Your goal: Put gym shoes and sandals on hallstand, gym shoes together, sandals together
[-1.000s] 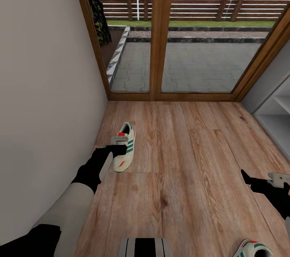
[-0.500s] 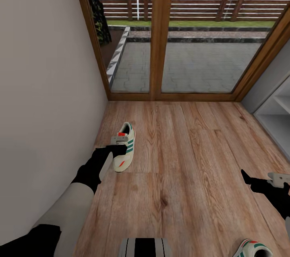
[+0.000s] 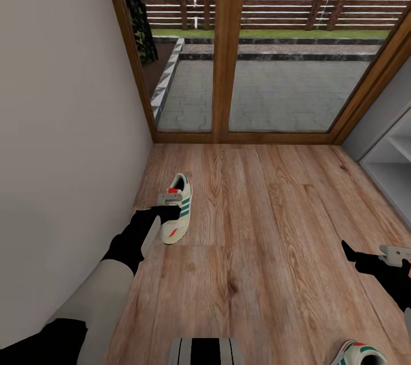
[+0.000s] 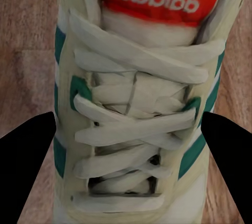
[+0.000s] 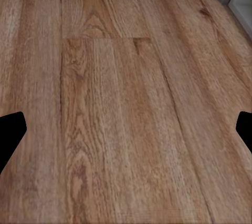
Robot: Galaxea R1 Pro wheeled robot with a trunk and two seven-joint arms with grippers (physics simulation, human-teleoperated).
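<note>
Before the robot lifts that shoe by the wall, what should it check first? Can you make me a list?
1. Left gripper is lined up over the gym shoe: ok, the laces sit between its two fingers.
2. Jaws are wide enough for the shoe: ok, one finger shows on each side of it.
3. Jaws have closed on the shoe: ok, both fingers are against its sides.
4. Shoe is flat on the corridor floor: ok.
5. Right gripper is free: ok, open over bare planks.
6. Second gym shoe is found: ok, at the head view's bottom right edge.
</note>
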